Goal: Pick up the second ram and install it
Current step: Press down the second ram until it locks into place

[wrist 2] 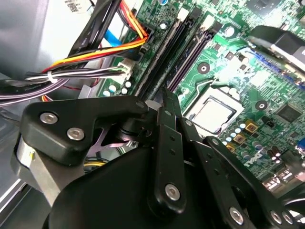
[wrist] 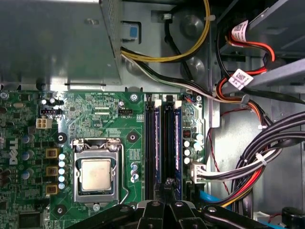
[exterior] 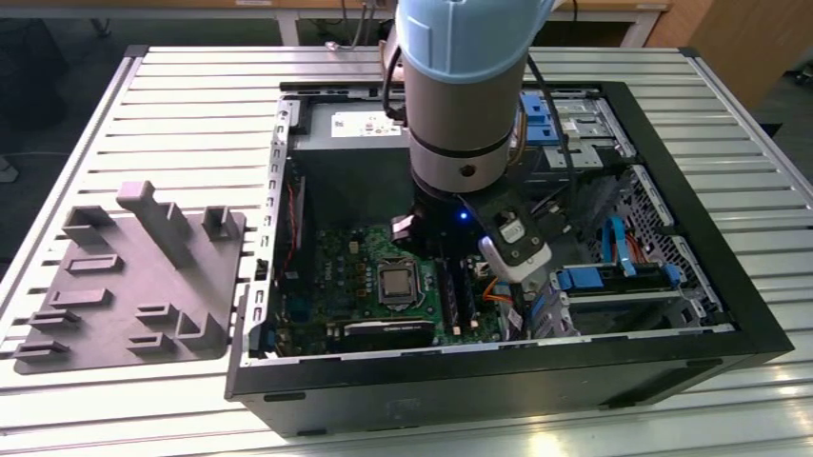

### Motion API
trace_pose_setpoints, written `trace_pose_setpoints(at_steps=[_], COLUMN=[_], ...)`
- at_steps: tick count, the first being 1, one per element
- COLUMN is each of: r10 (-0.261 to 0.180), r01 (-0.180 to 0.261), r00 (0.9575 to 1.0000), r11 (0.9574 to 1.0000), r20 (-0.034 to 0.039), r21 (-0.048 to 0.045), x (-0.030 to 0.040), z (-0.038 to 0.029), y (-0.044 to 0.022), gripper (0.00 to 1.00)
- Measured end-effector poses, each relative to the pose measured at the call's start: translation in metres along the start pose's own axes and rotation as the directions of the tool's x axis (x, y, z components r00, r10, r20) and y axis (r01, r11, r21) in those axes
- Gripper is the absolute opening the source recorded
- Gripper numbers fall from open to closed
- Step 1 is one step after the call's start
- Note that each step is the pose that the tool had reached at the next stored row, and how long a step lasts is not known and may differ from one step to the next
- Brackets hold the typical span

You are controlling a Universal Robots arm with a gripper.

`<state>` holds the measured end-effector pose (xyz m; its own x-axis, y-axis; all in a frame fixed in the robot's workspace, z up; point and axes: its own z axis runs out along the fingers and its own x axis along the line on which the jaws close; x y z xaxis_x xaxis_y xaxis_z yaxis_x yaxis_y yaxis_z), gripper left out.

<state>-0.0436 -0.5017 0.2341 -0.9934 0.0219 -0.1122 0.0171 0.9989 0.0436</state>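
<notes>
My gripper (wrist: pixel 166 185) is down inside the open computer case (exterior: pixel 711 314), fingers shut together, over the middle of the black memory sockets (wrist: pixel 162 143). In the second wrist view the gripper (wrist 2: pixel 164 95) ends at the memory sockets (wrist 2: pixel 164 52). Dark narrow strips stand in the sockets, and I cannot tell the second ram apart from them. Nothing shows between the fingers. In the exterior view the arm (exterior: pixel 464 114) hides the fingers.
The processor (wrist: pixel 96 174) sits beside the sockets on the green motherboard (exterior: pixel 362 257). Bundled cables (wrist: pixel 257 157) crowd the other side, with the power supply box (wrist: pixel 57 43) beyond. A gray plastic fixture (exterior: pixel 128 286) lies on the slatted table at the exterior view's left.
</notes>
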Motion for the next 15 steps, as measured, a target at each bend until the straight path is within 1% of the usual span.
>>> trace_pose_setpoints(at_steps=[15], r10=[0.0], r01=[0.0], r00=[1.0], r11=[1.0], r20=[0.0], r21=[0.0], x=[-0.0002], z=[-0.0003], y=[-0.0112], gripper=[0.11])
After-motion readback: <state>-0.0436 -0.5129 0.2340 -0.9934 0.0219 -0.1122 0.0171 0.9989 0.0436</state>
